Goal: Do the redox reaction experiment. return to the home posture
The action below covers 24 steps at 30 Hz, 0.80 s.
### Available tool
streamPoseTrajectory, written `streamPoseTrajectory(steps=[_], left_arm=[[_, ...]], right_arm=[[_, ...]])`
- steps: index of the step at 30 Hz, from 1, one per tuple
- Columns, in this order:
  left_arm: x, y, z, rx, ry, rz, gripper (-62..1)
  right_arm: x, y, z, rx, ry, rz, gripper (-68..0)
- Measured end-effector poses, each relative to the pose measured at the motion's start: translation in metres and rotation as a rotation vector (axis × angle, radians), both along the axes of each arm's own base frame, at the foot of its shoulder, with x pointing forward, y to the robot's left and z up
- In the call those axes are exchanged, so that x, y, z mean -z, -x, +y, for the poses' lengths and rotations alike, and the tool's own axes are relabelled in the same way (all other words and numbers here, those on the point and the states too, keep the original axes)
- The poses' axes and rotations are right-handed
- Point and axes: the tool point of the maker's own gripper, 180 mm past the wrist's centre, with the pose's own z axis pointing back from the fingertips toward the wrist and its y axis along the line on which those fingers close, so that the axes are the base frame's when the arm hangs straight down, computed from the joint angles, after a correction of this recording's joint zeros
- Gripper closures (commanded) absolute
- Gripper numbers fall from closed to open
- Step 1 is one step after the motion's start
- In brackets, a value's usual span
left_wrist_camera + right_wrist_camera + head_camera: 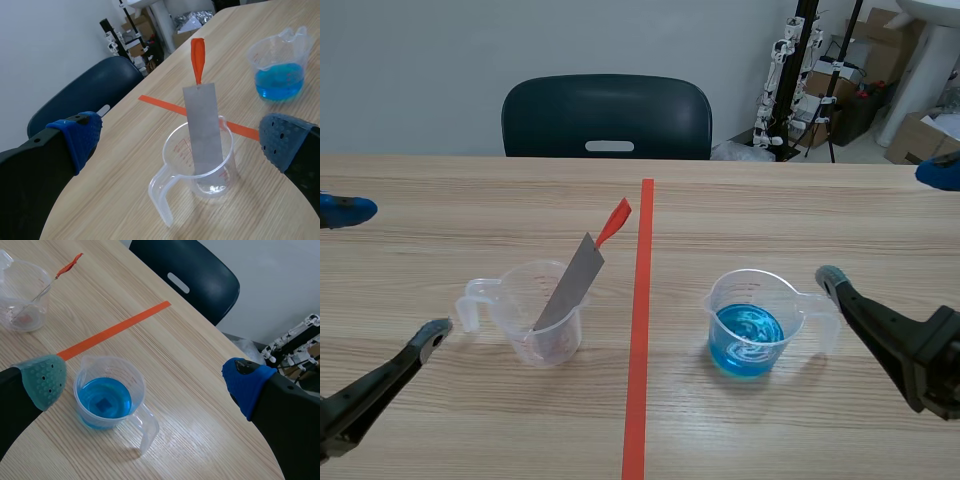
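Risk from here: left pincer (390, 272), spread and empty at 9 o'clock of the strip cup (535, 325), or right pincer (885, 225), likewise spread at 3 o'clock of the blue cup (750, 325), could clip a handle pulling home and spill onto the desk (470, 200).

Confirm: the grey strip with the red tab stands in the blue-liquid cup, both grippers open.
Wrong cup. The grey strip leans in the clear cup, apart from the blue-liquid cup, as the scene view shows. Left gripper and right gripper are open.
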Motion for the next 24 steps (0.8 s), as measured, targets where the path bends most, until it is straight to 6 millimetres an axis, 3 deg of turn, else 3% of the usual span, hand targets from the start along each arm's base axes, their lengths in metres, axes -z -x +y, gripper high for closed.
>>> streamPoseTrajectory(steps=[6,24], left_arm=[[0.0039,0.0085,0.0,0.004,0.01,0.022,-62.3],[0.0037,0.0084,0.0003,0.008,0.006,0.021,-62.3]], right_arm=[[0.0,0.0,0.0,0.0,0.0,0.0,-67.9],[0.0,0.0,0.0,0.0,0.0,0.0,-67.9]])
